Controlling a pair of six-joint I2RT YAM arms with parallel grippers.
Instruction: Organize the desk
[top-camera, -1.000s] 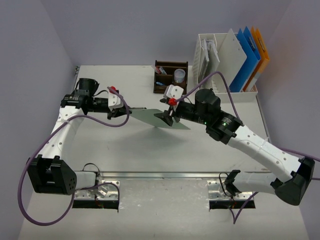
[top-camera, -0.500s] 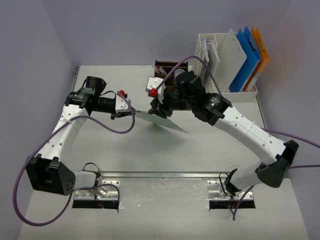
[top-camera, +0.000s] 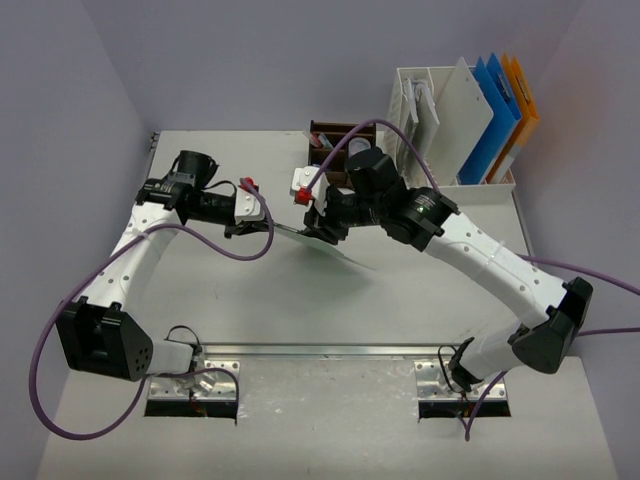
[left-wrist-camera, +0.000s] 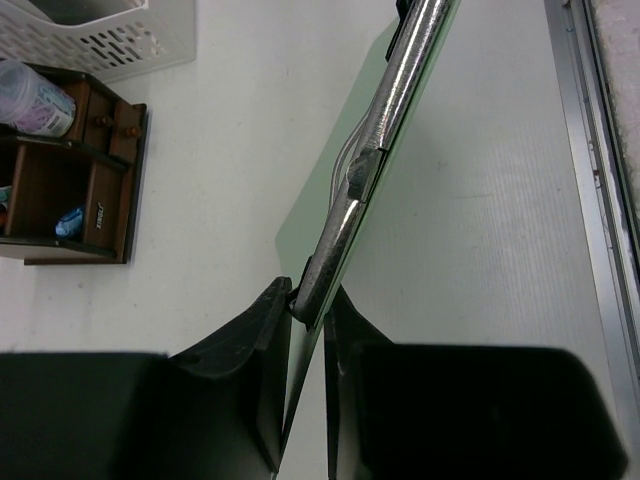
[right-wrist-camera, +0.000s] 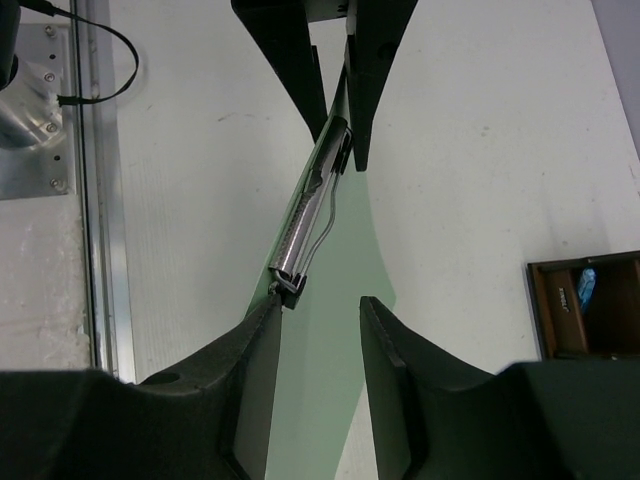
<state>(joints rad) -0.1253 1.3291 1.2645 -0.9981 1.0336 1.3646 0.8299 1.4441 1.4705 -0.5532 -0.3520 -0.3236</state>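
Observation:
A pale green clipboard (top-camera: 335, 248) with a metal clip (left-wrist-camera: 395, 90) is held tilted on edge above the white desk (top-camera: 250, 300). My left gripper (top-camera: 262, 228) is shut on the clip end of the board, as the left wrist view (left-wrist-camera: 308, 300) shows. My right gripper (top-camera: 322, 225) is open. In the right wrist view (right-wrist-camera: 320, 315) its jaws straddle the green board (right-wrist-camera: 345, 340) at the other end of the clip, with one fingertip (right-wrist-camera: 268, 320) right at the clip's end. The left gripper's fingers (right-wrist-camera: 290, 50) show opposite.
A dark brown pen organizer (top-camera: 340, 150) stands just behind the grippers. A white slotted file rack (top-camera: 425, 120) with blue and orange folders (top-camera: 500, 110) stands at the back right. A metal rail (top-camera: 320, 350) runs along the near edge.
My right gripper has moved left along the clipboard to the clip. The left gripper has shifted right a little, and the board now stands more on edge.

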